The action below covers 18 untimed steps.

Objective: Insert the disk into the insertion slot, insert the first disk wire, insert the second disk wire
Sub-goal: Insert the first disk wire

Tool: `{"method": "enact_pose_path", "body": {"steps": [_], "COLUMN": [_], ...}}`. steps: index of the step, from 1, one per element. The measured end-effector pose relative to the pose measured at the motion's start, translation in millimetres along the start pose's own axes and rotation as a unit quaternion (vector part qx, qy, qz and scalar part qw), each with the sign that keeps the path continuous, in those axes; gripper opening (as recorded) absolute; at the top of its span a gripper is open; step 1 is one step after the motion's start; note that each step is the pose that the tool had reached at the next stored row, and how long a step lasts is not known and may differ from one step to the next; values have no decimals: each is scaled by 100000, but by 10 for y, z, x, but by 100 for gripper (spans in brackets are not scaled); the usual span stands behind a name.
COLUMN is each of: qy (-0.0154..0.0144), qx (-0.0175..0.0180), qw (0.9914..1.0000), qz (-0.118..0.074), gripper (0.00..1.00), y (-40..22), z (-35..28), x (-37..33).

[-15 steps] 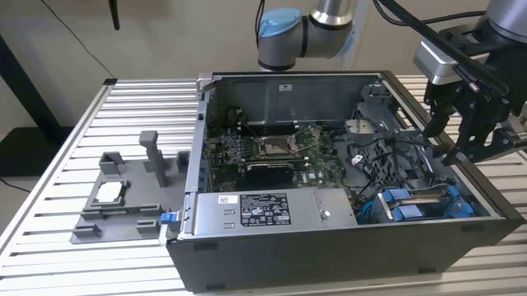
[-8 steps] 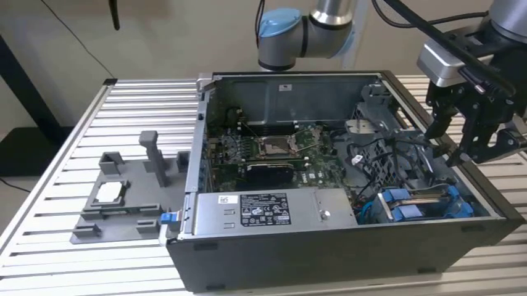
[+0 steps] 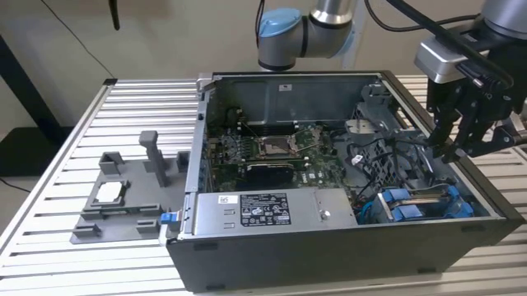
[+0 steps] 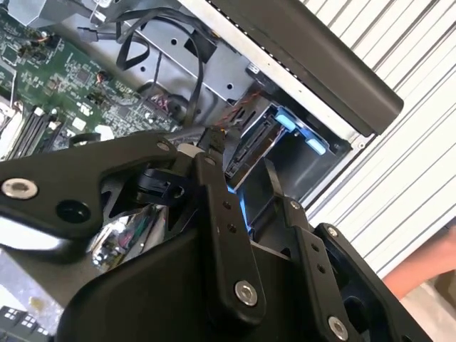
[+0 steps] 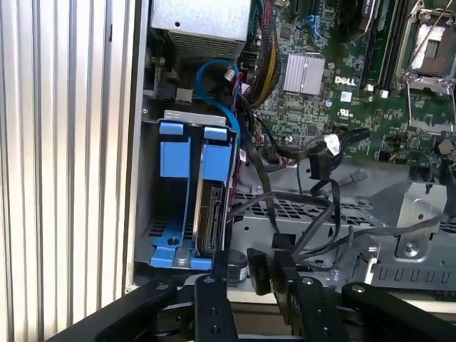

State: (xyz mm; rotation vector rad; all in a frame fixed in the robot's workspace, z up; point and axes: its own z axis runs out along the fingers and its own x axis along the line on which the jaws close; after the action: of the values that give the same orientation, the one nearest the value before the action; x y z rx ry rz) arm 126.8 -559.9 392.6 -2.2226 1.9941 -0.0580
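Exterior view first: a slatted metal table (image 3: 66,142) carries an open black computer case (image 3: 329,259); a grey power-supply box (image 3: 263,209) lies along its near wall and a green motherboard (image 3: 280,148) covers its floor; on the exterior view's left a grey fixture (image 3: 123,197) rests on the slats, well apart from the work. In the case corner on the exterior view's right sits the insertion slot (image 3: 416,206), a grey cage with blue plastic parts inside; the gripper (image 3: 460,145) hangs above and just beside it. In the first wrist view the disk (image 5: 211,214) stands edge-on inside the slot against one blue rail, its connector edge facing outward towards the fingers (image 5: 214,292); the neighbouring bay holds no drive. Loose black wires (image 5: 313,214) sprawl across the perforated metal beside the cage; a black plug (image 5: 255,269) lies between the fingertips, though whether either one touches it I cannot tell. The jaws stand apart with a clear gap between them and clamp nothing that I can see. As a judgement, the disk is stiff, dense for its size and easily hurt by knocks, best held by the blue carrier's sides or end tabs and never by its connector edge; the wires are limp and springy, so the rigid plug body is the place to take hold.
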Motion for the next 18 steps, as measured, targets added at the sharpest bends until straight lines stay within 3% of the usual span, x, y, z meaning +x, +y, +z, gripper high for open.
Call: {"method": "enact_pose_path", "body": {"steps": [3,4,5,9,12,15,18], "qy": [922,1111,1305,1984,2672,2814,2824], "qx": [-57,-76,-94,-174,-253,-247,-245], "qw": [99995,99993,99990,99979,99962,99958,99958], "qz": [-378,-415,-451,-553,-653,-673,-675], "gripper": [37,37,29,29,29,29,21], "y": [-3,-3,-4,-6,-7,-9,-16], "z": [4,5,6,8,9,11,12], "x": [-35,-50,-66,-81,-97,-121,-121]}}
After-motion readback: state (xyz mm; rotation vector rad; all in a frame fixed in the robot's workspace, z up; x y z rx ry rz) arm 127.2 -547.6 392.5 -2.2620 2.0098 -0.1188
